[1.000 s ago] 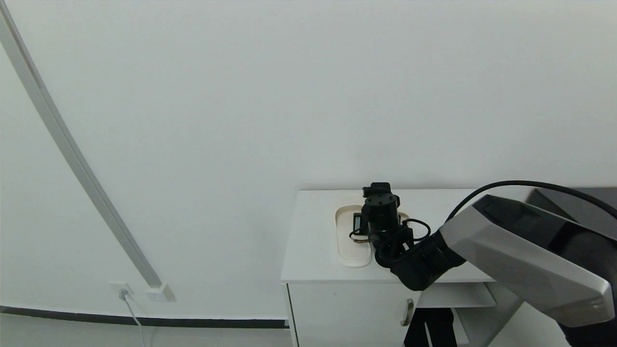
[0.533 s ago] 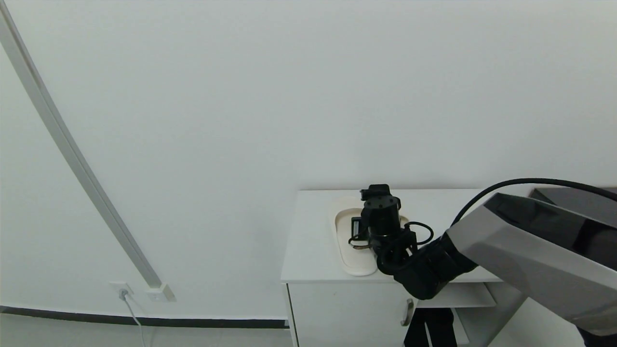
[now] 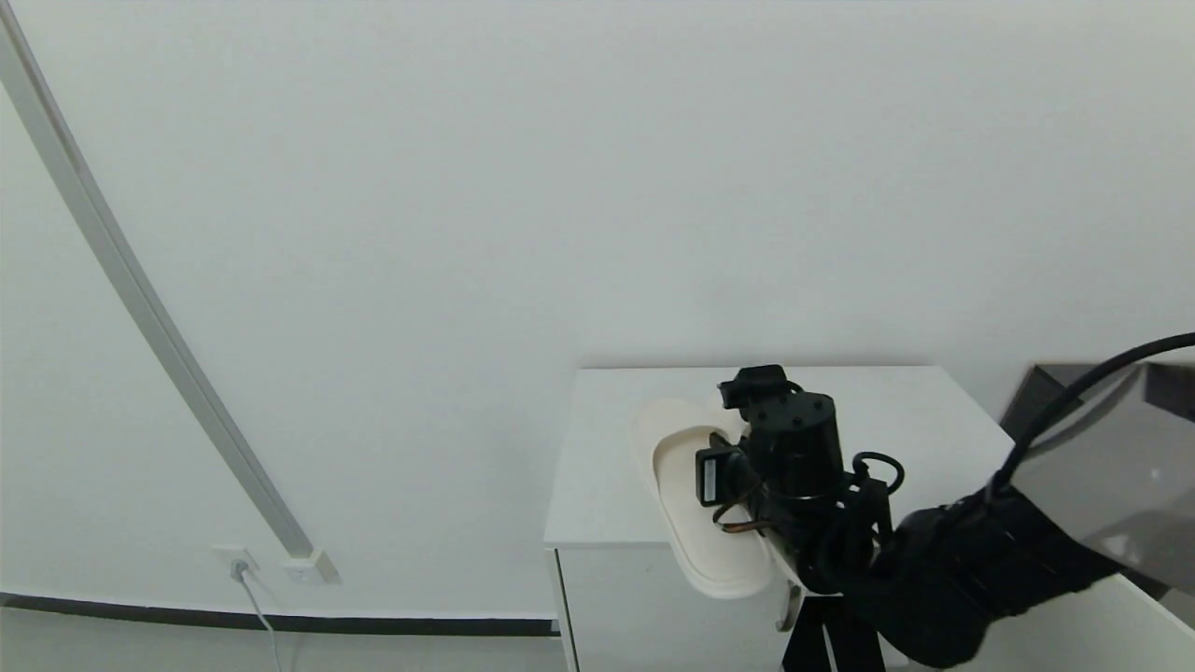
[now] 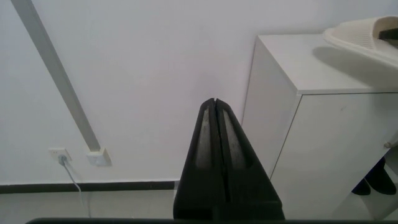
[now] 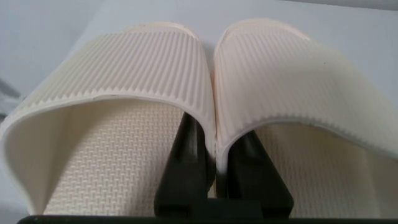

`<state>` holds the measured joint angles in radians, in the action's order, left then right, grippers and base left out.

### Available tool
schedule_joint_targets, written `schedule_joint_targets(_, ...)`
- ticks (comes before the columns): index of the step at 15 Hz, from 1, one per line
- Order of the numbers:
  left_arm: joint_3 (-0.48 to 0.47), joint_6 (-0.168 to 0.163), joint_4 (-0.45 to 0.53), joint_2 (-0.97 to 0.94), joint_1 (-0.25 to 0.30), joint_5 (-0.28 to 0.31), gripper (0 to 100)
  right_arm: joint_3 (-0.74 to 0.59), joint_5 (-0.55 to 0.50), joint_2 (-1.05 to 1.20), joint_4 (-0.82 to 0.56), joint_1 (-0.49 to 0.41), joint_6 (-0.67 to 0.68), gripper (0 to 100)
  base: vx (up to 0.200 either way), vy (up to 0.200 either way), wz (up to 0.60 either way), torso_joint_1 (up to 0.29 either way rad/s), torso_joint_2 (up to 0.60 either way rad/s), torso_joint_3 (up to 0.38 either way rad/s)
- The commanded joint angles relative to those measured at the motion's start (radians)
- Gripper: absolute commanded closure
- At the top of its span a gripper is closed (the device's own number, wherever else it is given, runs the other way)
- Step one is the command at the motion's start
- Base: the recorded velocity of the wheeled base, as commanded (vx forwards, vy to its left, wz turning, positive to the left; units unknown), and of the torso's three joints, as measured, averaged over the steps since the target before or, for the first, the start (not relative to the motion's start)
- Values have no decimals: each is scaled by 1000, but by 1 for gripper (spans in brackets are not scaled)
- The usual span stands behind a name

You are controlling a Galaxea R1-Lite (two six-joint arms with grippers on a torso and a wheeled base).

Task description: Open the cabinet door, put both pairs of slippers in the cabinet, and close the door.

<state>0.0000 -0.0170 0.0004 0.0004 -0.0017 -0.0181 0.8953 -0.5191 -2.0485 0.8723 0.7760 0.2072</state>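
White wall backs the cabinet top (image 3: 597,467), over whose front edge the right hand (image 5: 216,158), its arm at the front right corner, pinches the adjoining inner walls of the pair of slippers (image 3: 695,532), a likely sound hold on light, soft foam, while the empty left hand (image 4: 215,124) is closed.

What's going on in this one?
The right gripper is shut on a pair of cream slippers, pinching their inner walls together. It holds them tilted, partly out past the front edge of the white cabinet. The left gripper is shut and empty, held back in front of the cabinet, to its left, facing the wall. The cabinet door looks shut from that side, so the pair is not inside yet.
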Motion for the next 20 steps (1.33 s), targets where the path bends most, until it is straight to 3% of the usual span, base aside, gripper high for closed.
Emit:
schedule_joint_targets(1,0,2,0,0,0,-2,100,-187,70,192,19,42,0,100,0,0,0,0,0,0)
schedule_joint_targets(3,0,3,0,0,0,-3,100,-266,117,266,25,60,-2,100,0,0,0,0,0,0)
schedule_joint_targets(9,0,3,0,0,0,-5,100,-285,119,291,24,95,-2,100,0,0,0,0,0,0)
schedule_joint_targets(13,0,15,0,0,0,-43,100,-297,117,283,25,112,-2,100,0,0,0,0,0,0)
schedule_joint_targets(20,0,17,0,0,0,-29,100,-299,116,272,27,128,-2,100,-200,0,0,2,2,2)
